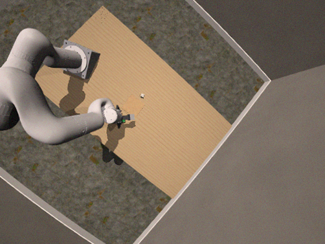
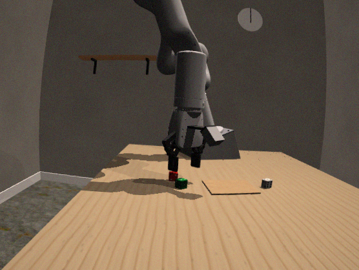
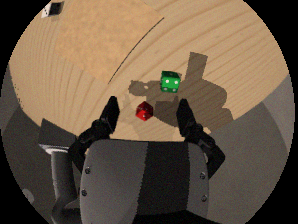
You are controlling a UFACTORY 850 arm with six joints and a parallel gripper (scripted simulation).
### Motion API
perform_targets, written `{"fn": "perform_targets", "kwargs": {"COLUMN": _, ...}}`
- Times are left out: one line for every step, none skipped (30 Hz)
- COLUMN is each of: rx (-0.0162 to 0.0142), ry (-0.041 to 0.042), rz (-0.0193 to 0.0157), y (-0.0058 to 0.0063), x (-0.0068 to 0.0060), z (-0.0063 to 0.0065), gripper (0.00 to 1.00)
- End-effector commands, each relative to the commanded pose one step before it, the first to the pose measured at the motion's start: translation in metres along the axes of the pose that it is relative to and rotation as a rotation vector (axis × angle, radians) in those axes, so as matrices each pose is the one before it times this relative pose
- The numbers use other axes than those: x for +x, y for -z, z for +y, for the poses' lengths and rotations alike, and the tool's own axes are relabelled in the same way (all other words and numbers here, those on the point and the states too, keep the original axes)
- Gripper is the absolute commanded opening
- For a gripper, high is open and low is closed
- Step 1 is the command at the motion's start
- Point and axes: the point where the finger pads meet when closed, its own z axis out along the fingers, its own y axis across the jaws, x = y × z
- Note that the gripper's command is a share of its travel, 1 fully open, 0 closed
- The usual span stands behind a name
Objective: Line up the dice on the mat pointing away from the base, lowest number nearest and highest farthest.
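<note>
Exterior view: the pale wooden table (image 1: 176,133) (image 2: 194,232) (image 3: 240,30) fills the lower frame, with a wooden shelf (image 2: 119,57) at upper left on the dark wall (image 2: 106,119). The gripper (image 2: 184,165) (image 3: 148,104) is spread wide and holds nothing, above the red die (image 2: 173,176) (image 3: 144,111). The green die (image 1: 123,121) (image 2: 181,183) (image 3: 170,82) sits near it, centre frame, while the thin mat (image 1: 133,105) (image 2: 230,187) (image 3: 105,35) and the white die (image 1: 142,96) (image 2: 266,183) (image 3: 52,9) lie right of centre.

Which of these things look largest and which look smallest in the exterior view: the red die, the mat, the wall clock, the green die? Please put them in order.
1. Mat
2. Wall clock
3. Green die
4. Red die, slightly smaller than the green die, perhaps only because it stands farther away.
</note>
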Motion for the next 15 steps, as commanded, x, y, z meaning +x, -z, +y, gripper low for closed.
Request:
{"fn": "perform_targets", "kwargs": {"rx": 0.00001, "ry": -0.00034, "rz": 0.00048, "y": 0.00049, "x": 0.01255, "z": 0.00737, "gripper": 1.00}}
{"fn": "perform_targets", "kwargs": {"rx": -0.00001, "ry": 0.00000, "rz": 0.00000, "y": 0.00000, "x": 0.00493, "z": 0.00277, "gripper": 1.00}}
{"fn": "perform_targets", "kwargs": {"rx": 0.00000, "ry": 0.00000, "rz": 0.00000, "y": 0.00000, "x": 0.00516, "z": 0.00289, "gripper": 1.00}}
{"fn": "perform_targets", "kwargs": {"rx": 0.00001, "ry": 0.00000, "rz": 0.00000, "y": 0.00000, "x": 0.00525, "z": 0.00294, "gripper": 1.00}}
{"fn": "perform_targets", "kwargs": {"rx": 0.00001, "ry": 0.00000, "rz": 0.00001, "y": 0.00000, "x": 0.00520, "z": 0.00291, "gripper": 1.00}}
{"fn": "perform_targets", "kwargs": {"rx": -0.00001, "ry": 0.00000, "rz": -0.00001, "y": 0.00000, "x": 0.00502, "z": 0.00282, "gripper": 1.00}}
{"fn": "perform_targets", "kwargs": {"rx": 0.00000, "ry": 0.00000, "rz": 0.00000, "y": 0.00000, "x": 0.00468, "z": 0.00262, "gripper": 1.00}}
{"fn": "perform_targets", "kwargs": {"rx": 0.00000, "ry": 0.00000, "rz": 0.00000, "y": 0.00000, "x": 0.00420, "z": 0.00235, "gripper": 1.00}}
{"fn": "perform_targets", "kwargs": {"rx": 0.00001, "ry": 0.00000, "rz": 0.00000, "y": 0.00000, "x": 0.00360, "z": 0.00202, "gripper": 1.00}}
{"fn": "perform_targets", "kwargs": {"rx": 0.00000, "ry": 0.00000, "rz": 0.00000, "y": 0.00000, "x": 0.00293, "z": 0.00164, "gripper": 1.00}}
{"fn": "perform_targets", "kwargs": {"rx": 0.00000, "ry": 0.00000, "rz": 0.00000, "y": 0.00000, "x": 0.00000, "z": 0.00000, "gripper": 1.00}}
{"fn": "perform_targets", "kwargs": {"rx": 0.00000, "ry": 0.00000, "rz": 0.00000, "y": 0.00000, "x": 0.00000, "z": 0.00000, "gripper": 1.00}}
{"fn": "perform_targets", "kwargs": {"rx": -0.00001, "ry": 0.00000, "rz": 0.00000, "y": 0.00000, "x": 0.00220, "z": 0.00124, "gripper": 1.00}}
{"fn": "perform_targets", "kwargs": {"rx": 0.00000, "ry": 0.00000, "rz": 0.00000, "y": 0.00000, "x": 0.00148, "z": 0.00083, "gripper": 1.00}}
{"fn": "perform_targets", "kwargs": {"rx": 0.00001, "ry": 0.00000, "rz": 0.00000, "y": 0.00000, "x": 0.00084, "z": 0.00046, "gripper": 1.00}}
